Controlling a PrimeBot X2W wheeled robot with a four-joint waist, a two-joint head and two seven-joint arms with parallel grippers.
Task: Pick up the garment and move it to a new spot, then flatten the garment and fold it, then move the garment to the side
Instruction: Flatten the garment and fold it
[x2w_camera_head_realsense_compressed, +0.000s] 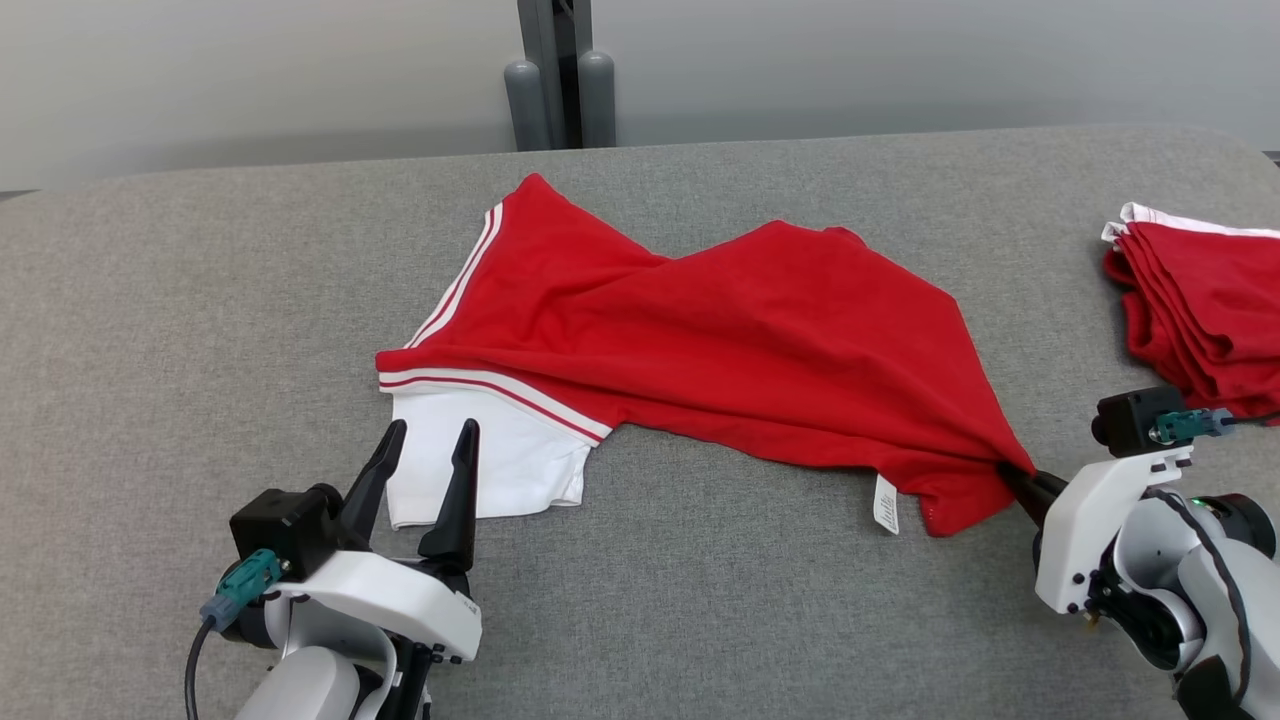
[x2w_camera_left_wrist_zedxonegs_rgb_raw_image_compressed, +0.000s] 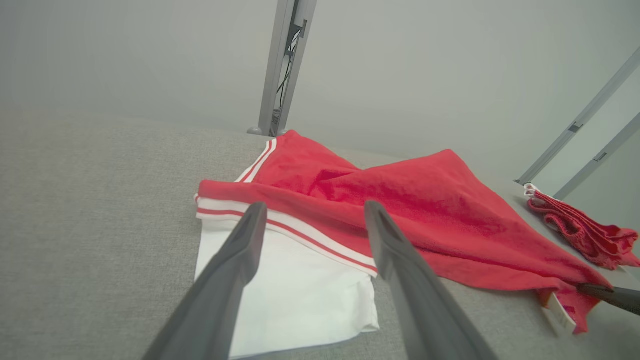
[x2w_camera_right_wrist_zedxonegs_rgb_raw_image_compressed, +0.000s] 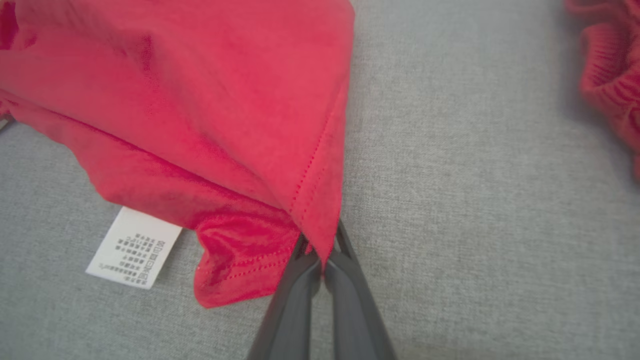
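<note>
On the grey fabric worktop (x2w_camera_head_realsense_compressed: 200, 300), right jaws pinch a hem corner of the red-and-white cotton shirt (x2w_camera_head_realsense_compressed: 740, 340), likely to stretch it flat; left jaws gape empty near its white end (x2w_camera_head_realsense_compressed: 520, 465).

A grey fabric surface (x2w_camera_head_realsense_compressed: 200, 300) carries 1 red-and-white garment (x2w_camera_head_realsense_compressed: 750, 340) and a folded red pile (x2w_camera_head_realsense_compressed: 1200, 300).

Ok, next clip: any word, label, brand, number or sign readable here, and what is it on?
White tag at the edge of the red garment: rows of tiny dark print, too small and blurred to read.
Red pile off to the right: no text that can be made out.
Nothing else here carries readable words, brands or numbers.
</note>
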